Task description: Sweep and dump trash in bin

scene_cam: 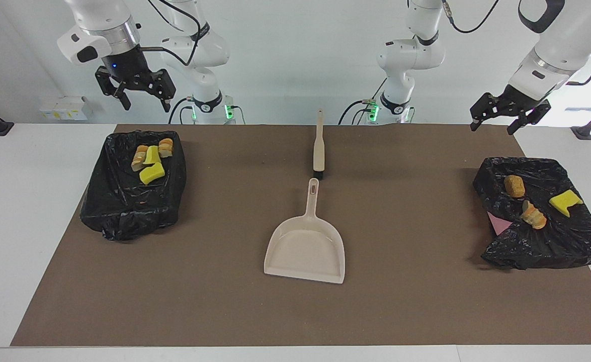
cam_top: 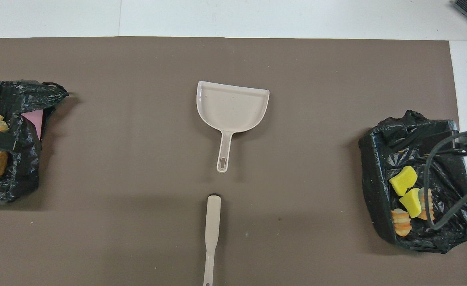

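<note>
Facing view: trash [scene_cam: 149, 158] heaped in bin [scene_cam: 124, 211], no clear axis.

White jointed arms, black cables, black tools.

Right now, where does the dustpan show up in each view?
Facing view: the dustpan lies mid-table, low in the picture, handle pointing up toward the robots.
Overhead view: the dustpan lies mid-table, high in the picture, handle pointing down.
Shared landmark: the brush off the handle's end.

Seven trash bits [scene_cam: 152, 173], two bins [scene_cam: 124, 211].
</note>
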Controlling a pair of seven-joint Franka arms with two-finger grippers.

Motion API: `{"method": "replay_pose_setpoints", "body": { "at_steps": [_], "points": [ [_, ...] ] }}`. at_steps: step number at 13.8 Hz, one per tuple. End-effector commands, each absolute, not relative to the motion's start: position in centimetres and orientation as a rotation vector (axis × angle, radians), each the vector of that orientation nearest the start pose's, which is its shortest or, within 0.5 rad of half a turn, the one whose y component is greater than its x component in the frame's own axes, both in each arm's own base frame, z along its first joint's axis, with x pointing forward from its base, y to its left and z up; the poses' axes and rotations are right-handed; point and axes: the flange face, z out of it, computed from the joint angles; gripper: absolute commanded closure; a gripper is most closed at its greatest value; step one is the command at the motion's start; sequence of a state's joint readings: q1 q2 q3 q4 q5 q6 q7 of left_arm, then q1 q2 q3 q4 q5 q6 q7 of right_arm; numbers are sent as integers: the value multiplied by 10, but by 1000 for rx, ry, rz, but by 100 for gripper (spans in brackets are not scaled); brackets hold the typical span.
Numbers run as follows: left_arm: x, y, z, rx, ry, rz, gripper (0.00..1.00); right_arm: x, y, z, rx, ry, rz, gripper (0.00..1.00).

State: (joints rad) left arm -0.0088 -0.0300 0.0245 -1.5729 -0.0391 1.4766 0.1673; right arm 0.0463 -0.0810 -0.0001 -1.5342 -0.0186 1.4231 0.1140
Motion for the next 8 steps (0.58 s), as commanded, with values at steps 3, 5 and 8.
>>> {"method": "replay_pose_setpoints", "body": {
  "at_steps": [3,5,8],
  "points": [
    [535,5,633,-3144,260,129,0,510,17,671,-3146,76,53,0],
    [536,3,632,-3144,262,127,0,510,17,671,-3146,76,53,0],
    [535,3,632,-3144,262,127,0,509,16,672,-3148,76,50,0]
  ]
}}
